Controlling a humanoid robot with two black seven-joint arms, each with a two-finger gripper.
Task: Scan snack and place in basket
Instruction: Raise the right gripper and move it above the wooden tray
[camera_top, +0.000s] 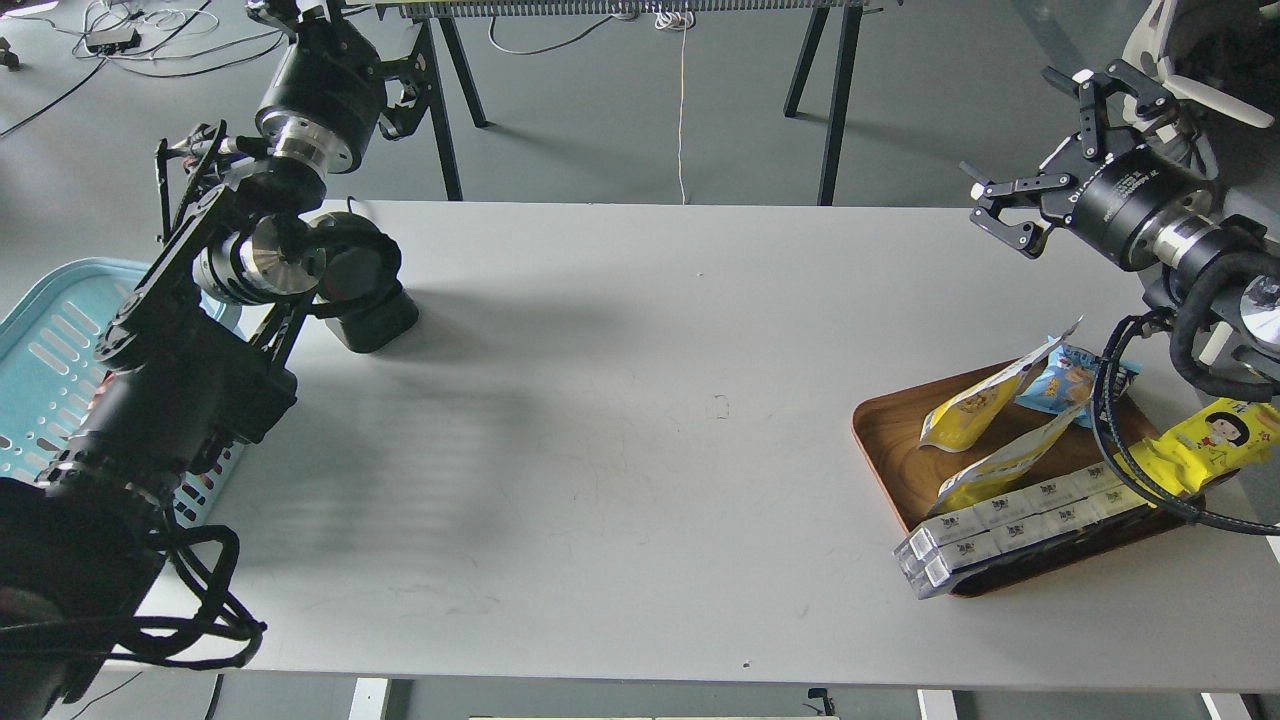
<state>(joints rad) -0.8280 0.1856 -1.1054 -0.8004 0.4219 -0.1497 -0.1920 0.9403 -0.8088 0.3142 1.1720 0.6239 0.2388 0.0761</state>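
Observation:
Two yellow and white snack pouches lie in the brown wooden tray (885, 440) at the right: one snack pouch (975, 400) leans at the back, the other (1000, 465) lies just in front of it. The light blue basket (50, 330) sits at the far left edge, partly hidden behind my left arm. My right gripper (1025, 150) hangs open and empty above the table's far right, up and behind the tray. My left gripper (365, 295) shows as a dark black mass high over the table's far left; its fingers cannot be told apart.
The tray also holds a small blue packet (1065, 380), a bright yellow packet with a cartoon face (1210, 440) and a long wrapped pack of white boxes (1020, 520) at its front edge. My right arm's cables loop over the tray. Black stand legs (830, 110) rise behind the grey table (640, 450).

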